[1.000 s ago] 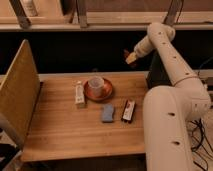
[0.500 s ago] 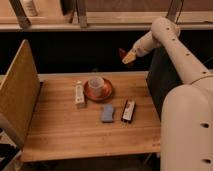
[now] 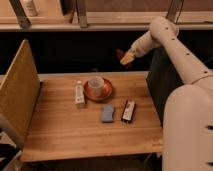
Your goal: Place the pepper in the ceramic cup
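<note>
The ceramic cup (image 3: 96,85) is pale and wide-mouthed and stands on a reddish-brown saucer (image 3: 98,94) at the back middle of the wooden table (image 3: 60,125). My gripper (image 3: 125,56) hangs in the air behind and to the right of the cup, above the table's far edge. A small dark red piece, the pepper (image 3: 120,52), shows at its tip, and the gripper is shut on it. No pepper lies on the table.
An upright white carton (image 3: 79,94) stands just left of the saucer. A flat blue-grey pad (image 3: 107,113) and a dark flat bar (image 3: 128,110) lie in front of the cup. A tilted tan board (image 3: 20,90) borders the table's left side. My white arm (image 3: 185,65) fills the right.
My gripper has shifted slightly left with the pepper in it, and the arm's elbow has swung closer and larger on the right. The things on the table have not moved.
</note>
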Tool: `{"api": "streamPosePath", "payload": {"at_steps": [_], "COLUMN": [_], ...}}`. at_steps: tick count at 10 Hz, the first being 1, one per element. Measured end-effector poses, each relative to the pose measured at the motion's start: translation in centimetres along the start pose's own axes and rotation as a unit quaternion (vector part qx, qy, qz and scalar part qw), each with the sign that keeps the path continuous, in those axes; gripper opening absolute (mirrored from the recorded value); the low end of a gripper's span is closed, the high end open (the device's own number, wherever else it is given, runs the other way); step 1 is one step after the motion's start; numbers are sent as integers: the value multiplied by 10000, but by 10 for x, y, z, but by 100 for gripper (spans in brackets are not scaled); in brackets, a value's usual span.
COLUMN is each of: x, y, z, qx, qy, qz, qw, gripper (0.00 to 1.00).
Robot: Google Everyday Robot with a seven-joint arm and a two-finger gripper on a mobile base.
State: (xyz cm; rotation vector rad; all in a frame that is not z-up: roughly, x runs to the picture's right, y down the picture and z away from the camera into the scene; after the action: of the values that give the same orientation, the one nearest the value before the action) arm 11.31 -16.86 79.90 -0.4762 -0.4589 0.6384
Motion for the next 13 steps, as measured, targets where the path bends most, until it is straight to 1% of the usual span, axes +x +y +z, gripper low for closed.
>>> {"api": "streamPosePath", "payload": {"at_steps": [1, 2, 4, 5, 7, 9, 10, 11, 12, 13], "x": [-7, -33, -63, -71, -81, -86, -88, -90, -95, -97], "y": [5, 22, 48, 60, 84, 106, 118, 124, 132, 135], "z": [2, 9, 17, 20, 35, 55, 68, 76, 90, 100], "qx": [-38, -179, -398, -501, -764, -1060, -1220, -1301, -1397, -1454], "qy": [-24, -130, -251, -268, -264, -236, -199, -168, -129, -91], "qz": [-115, -455, -907, -1076, -1331, -1496, -1594, -1647, -1725, -1755], "qw": [9999, 9987, 9948, 9926, 9878, 9828, 9795, 9776, 9750, 9736], "gripper": [0, 0, 0, 0, 0, 0, 0, 0, 0, 0]}}
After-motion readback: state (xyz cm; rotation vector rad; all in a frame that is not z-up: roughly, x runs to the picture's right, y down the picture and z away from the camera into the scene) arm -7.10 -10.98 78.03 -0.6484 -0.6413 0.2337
